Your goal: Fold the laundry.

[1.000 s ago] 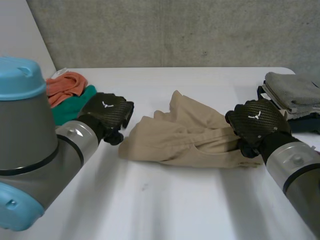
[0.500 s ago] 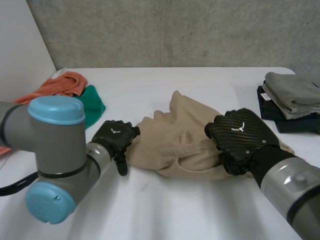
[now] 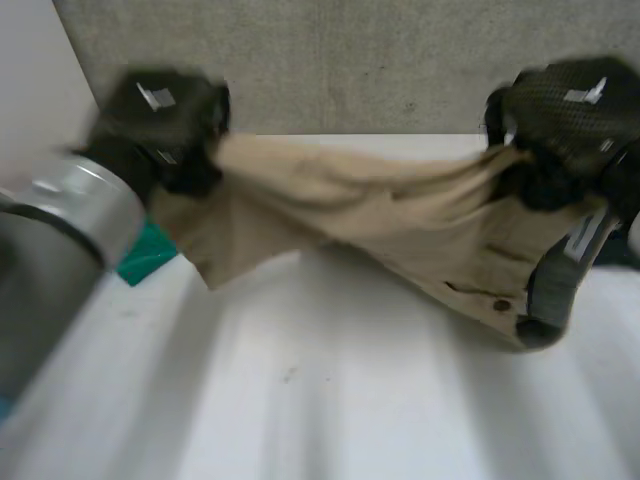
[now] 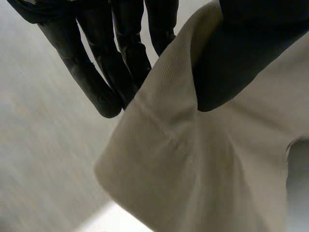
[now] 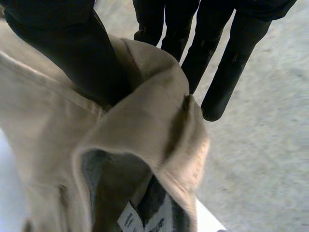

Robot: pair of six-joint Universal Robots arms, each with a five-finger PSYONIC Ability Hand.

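1. Left hand [image 3: 160,115] sits at the upper left of the head view and my right hand [image 3: 565,110] at the upper right. Each is clamped on one end of the beige garment [image 3: 400,220], which hangs stretched between them above the white counter [image 3: 300,400]. I cannot tell whether its lowest fold, at the lower right, touches the counter. A green cloth [image 3: 148,258] lies on the counter at the left, just under the end held by the left hand.
2. From the left wrist, I see the left hand [image 4: 99,77] pinching an edge of the beige garment [image 4: 193,169] between its thumb and its straight fingers [image 4: 130,58].
3. From the right wrist, the right hand [image 5: 72,53] presses a bunched fold of the beige garment [image 5: 145,130] between thumb and fingers [image 5: 227,63]. A dark lining and a white label [image 5: 145,220] show inside the fold, beyond the thumb.
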